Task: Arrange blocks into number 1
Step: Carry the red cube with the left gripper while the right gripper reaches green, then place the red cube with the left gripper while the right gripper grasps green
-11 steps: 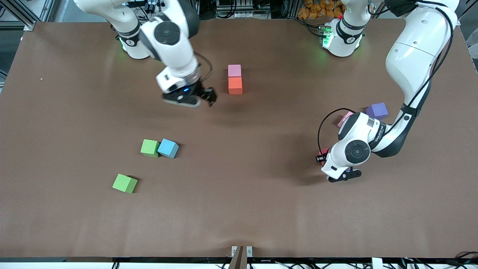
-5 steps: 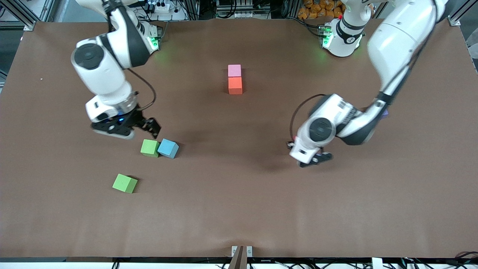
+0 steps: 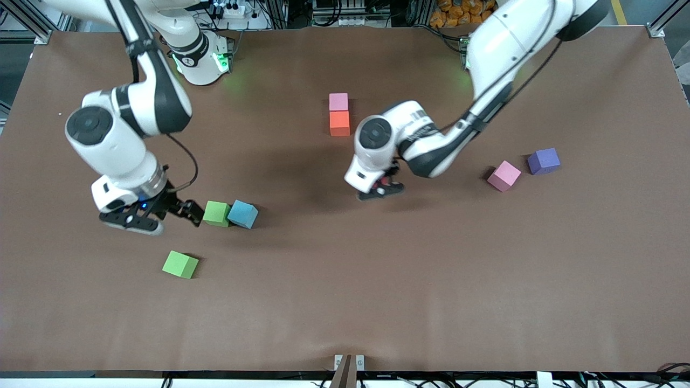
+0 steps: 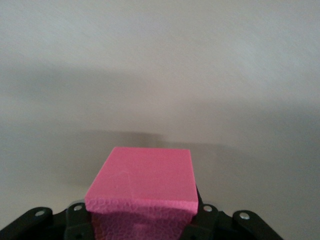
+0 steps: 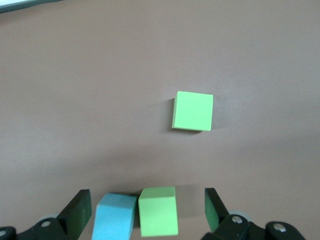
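Two arms: glossy white shells with black joint bands and round dark grey joint caps. A black cable is looped at each wrist. Black two-finger grippers: right gripper (image 3: 161, 213), left gripper (image 3: 384, 186). Green lights are shown at the bases.

Both arms reaching out over the bench, left loaded, right empty.

Left arm comes from its base, elbow bent, forearm angled down toward mid-bench; left gripper (image 3: 384, 186) points down, jaws clamped on a pink block (image 4: 142, 182) that fills the gap between them in the left wrist view. Right arm folds down toward its own end of the bench, wrist turned so the right gripper (image 3: 161, 215) sits high over the surface; jaws spread wide, fingers (image 5: 77, 210) apart with nothing gripped between them.
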`<act>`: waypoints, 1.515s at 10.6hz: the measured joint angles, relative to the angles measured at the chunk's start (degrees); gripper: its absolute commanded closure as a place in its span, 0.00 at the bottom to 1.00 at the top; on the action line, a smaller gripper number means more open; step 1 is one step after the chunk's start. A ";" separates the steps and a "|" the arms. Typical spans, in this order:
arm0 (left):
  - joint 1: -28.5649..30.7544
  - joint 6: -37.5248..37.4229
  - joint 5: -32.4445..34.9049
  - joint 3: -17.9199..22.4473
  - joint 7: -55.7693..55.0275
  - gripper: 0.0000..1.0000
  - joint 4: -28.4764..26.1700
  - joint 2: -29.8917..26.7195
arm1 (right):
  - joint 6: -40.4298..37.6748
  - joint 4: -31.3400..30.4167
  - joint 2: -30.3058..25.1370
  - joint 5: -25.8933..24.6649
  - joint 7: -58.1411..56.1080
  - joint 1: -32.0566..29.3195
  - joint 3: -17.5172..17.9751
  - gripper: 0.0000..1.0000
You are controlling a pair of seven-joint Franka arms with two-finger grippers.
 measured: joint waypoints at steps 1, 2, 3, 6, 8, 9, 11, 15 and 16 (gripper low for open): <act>-1.44 1.67 0.00 0.06 -0.33 1.00 -0.01 0.69 | -0.28 1.77 2.00 2.65 -0.25 -0.82 -0.31 0.00; -2.32 2.41 0.00 0.12 -0.34 1.00 -0.04 1.51 | -1.46 3.82 3.68 5.51 -1.70 -1.49 -0.63 0.00; -3.10 2.83 0.00 0.17 -0.34 1.00 -0.07 2.43 | -3.74 6.32 5.24 6.87 -3.89 -1.87 -1.21 0.00; -7.01 3.14 -0.05 0.22 -0.35 1.00 -0.09 4.73 | -8.21 12.47 11.51 7.51 -9.35 -3.92 -2.14 0.00; -9.45 3.21 -0.35 0.25 -1.29 1.00 -0.06 5.57 | -8.21 15.42 16.30 7.54 -10.30 -4.88 -2.33 0.00; -9.88 3.22 -0.40 0.29 -1.45 1.00 -0.05 5.64 | -8.21 16.96 18.18 7.54 -10.31 -4.89 -2.48 0.00; -10.16 3.23 -0.45 0.29 -1.53 1.00 -0.03 5.65 | -8.27 18.49 20.18 7.54 -10.71 -4.90 -2.86 0.00; -11.60 3.16 -0.67 0.31 -2.94 1.00 -0.05 5.73 | -8.35 18.67 22.53 11.99 -10.92 -4.78 -3.57 0.00; -11.91 3.09 -0.67 0.34 -3.37 1.00 -0.06 5.73 | -8.35 18.68 22.98 12.79 -10.92 -4.67 -4.14 0.00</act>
